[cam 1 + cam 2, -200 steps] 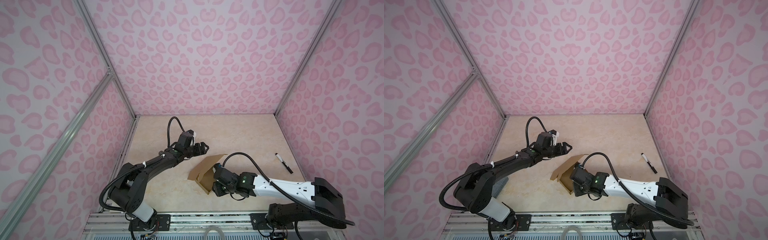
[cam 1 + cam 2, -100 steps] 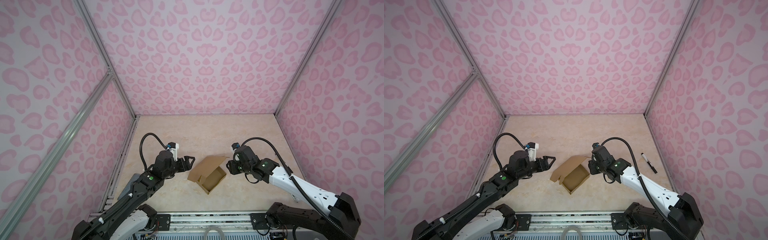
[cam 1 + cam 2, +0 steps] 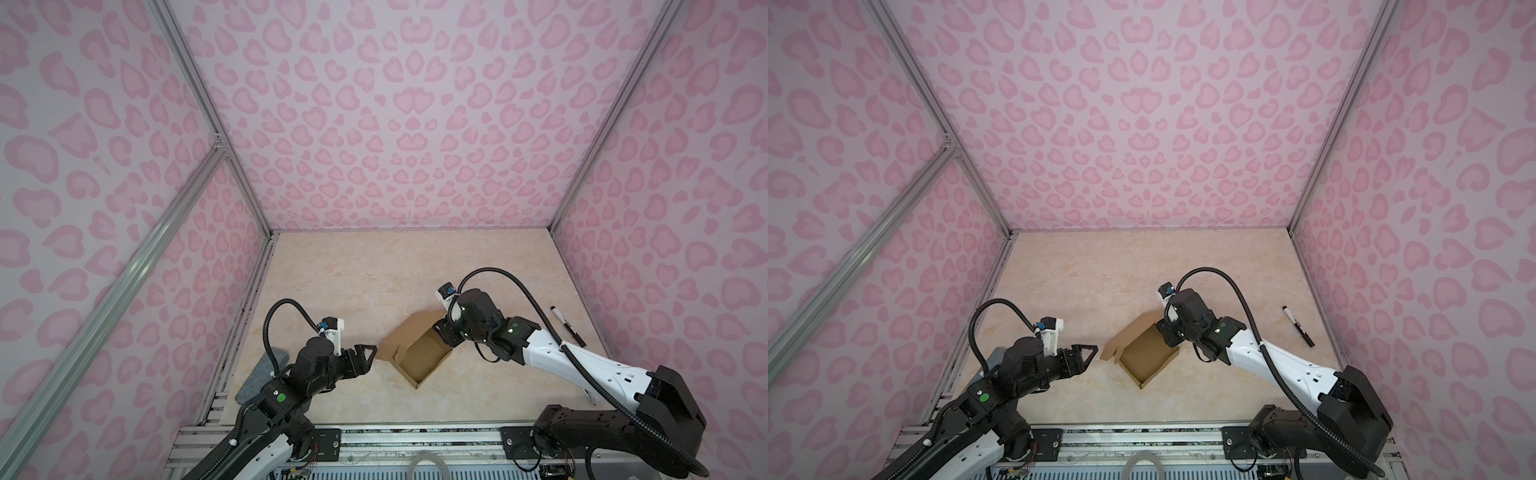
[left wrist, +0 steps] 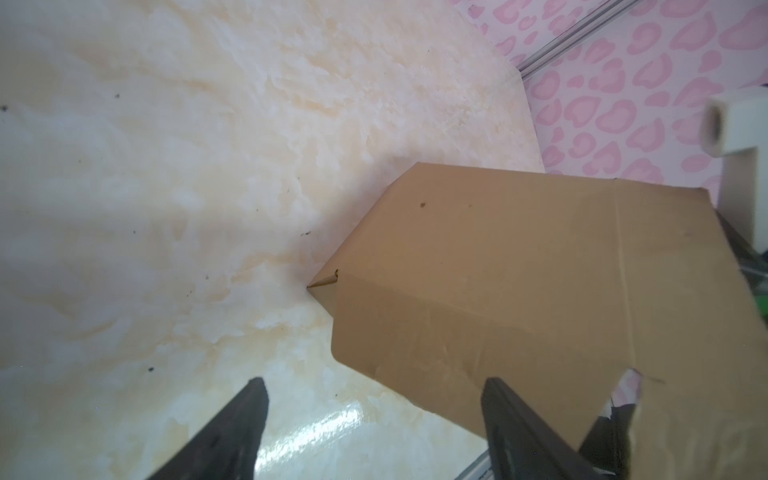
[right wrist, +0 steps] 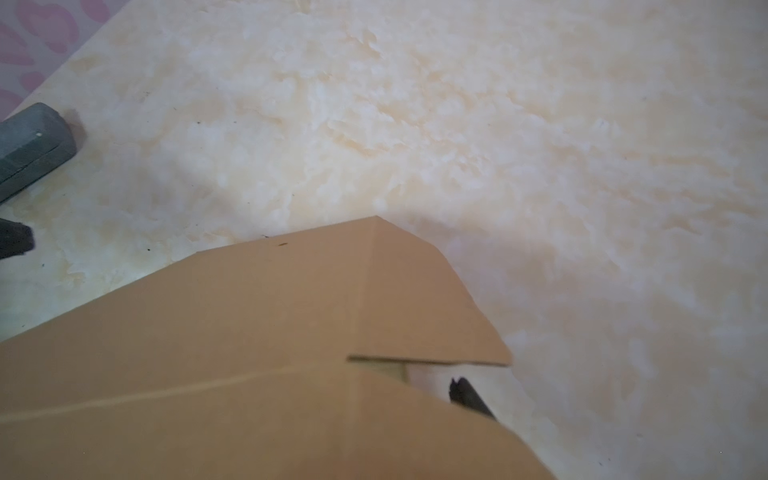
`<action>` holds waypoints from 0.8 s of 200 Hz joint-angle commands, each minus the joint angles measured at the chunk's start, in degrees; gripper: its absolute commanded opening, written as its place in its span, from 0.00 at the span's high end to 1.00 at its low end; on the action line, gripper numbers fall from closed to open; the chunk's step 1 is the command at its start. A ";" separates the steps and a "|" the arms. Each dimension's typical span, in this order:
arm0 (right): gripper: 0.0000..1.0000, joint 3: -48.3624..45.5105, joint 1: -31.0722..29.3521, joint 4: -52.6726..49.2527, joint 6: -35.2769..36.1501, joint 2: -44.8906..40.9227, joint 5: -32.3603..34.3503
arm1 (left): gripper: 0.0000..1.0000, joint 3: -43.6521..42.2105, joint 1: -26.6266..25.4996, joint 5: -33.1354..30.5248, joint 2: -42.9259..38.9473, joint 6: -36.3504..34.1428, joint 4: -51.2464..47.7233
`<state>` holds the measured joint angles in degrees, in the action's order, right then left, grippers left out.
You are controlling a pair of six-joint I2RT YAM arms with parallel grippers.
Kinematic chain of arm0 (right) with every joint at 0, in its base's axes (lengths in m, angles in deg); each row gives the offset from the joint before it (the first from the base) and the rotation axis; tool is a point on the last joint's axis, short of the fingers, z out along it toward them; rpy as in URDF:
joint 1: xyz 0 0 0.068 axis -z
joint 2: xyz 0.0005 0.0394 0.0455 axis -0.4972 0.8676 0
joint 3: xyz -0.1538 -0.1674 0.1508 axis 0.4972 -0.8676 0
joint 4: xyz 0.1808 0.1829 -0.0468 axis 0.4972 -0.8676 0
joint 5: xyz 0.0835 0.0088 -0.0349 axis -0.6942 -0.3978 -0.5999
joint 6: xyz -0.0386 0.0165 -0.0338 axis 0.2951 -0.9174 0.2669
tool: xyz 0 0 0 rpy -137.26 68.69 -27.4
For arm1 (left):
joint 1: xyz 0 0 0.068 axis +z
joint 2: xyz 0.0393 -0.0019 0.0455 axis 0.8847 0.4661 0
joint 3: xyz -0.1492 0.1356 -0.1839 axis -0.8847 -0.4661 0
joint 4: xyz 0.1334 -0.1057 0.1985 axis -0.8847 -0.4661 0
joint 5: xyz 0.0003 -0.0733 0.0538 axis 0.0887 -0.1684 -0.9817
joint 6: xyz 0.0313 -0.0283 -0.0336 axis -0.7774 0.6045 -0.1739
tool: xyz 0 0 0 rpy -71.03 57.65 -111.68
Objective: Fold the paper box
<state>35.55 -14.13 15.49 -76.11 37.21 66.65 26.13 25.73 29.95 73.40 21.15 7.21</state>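
The paper box (image 3: 428,359) (image 3: 1147,359) is a shallow brown cardboard carton lying open on the table, its lid (image 3: 409,336) raised along the far left side. My left gripper (image 3: 369,354) (image 3: 1089,352) hovers just left of the box's left corner, open and empty. In the left wrist view its two dark fingers (image 4: 249,415) stand wide apart in front of the lid's outside face (image 4: 519,270). My right gripper (image 3: 441,334) (image 3: 1163,332) is at the box's far right corner. In the right wrist view only one fingertip (image 5: 461,390) shows past the cardboard (image 5: 249,332); the rest is hidden.
A black marker pen (image 3: 568,326) (image 3: 1298,326) lies by the right wall. A grey felt block (image 3: 262,374) (image 5: 33,141) lies by the left wall, partly under my left arm. Pink patterned walls close in three sides; a metal rail (image 3: 415,440) runs along the front.
Both arms have changed pose. My right gripper left the box's near side, drew back and came in at its far right corner. My left gripper moved level from behind the lid to the left corner.
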 commanded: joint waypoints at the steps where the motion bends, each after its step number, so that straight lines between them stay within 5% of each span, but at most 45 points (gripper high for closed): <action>1: 0.46 -1.79 -1.41 6.64 3.18 -0.22 4.35 | 0.17 -1.26 -0.48 -0.38 -1.29 5.20 -0.77; 64: 0.48 -0.79 -7.52 7.13 3.52 -1.15 5.88 | 0.17 -2.69 -1.75 -0.71 -1.31 9.47 1.89; 160: 0.50 5.18 -19.90 11.70 -12.06 7.77 4.87 | 0.16 -1.09 -3.68 -8.59 0.36 10.31 -0.20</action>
<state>38.36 -33.03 23.97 -83.41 42.15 71.90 22.75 22.01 24.32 71.30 32.37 6.99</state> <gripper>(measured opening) 0.506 0.842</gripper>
